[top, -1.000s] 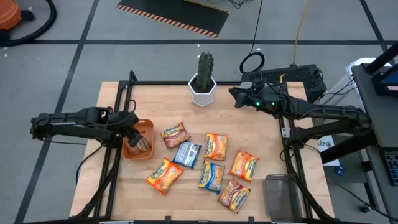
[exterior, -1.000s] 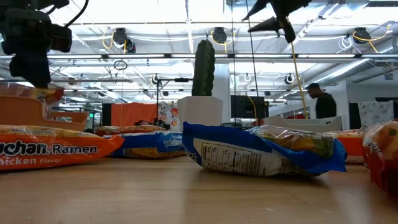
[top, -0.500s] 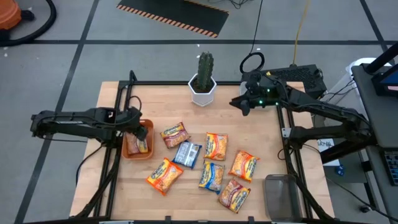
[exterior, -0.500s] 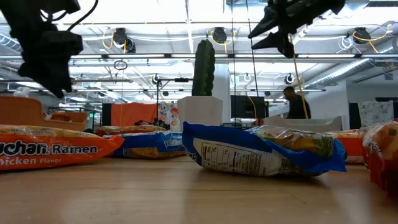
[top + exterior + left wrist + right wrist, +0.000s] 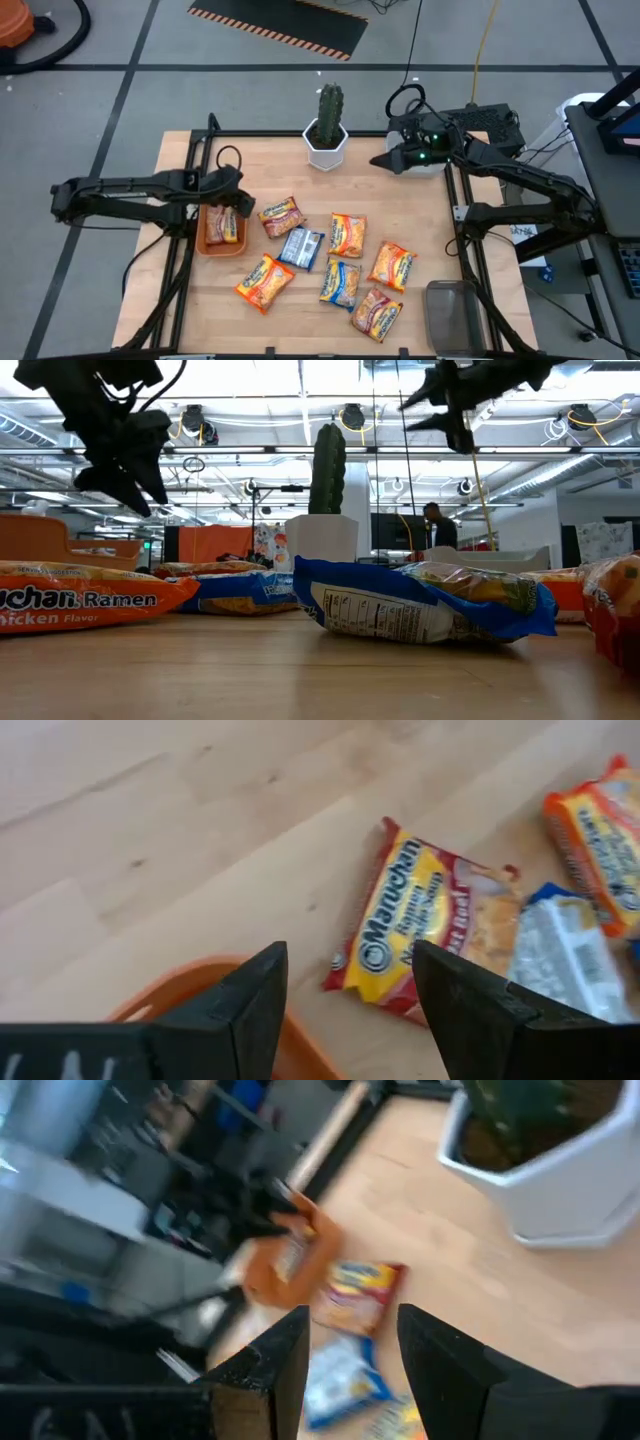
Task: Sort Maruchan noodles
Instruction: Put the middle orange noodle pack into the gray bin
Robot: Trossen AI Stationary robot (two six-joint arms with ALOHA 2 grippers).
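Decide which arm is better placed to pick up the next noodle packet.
Left, probably: its open left gripper hangs beside the nearest noodle packet, while the right gripper is up by the cactus pot.

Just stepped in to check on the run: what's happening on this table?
The robot is sorting Maruchan ramen packets. The left gripper hangs open and empty by the orange bin, which already holds a packet. Seven more packets, like the red-orange one nearest it, lie loose on the wooden table. The right gripper waits open near the potted cactus.
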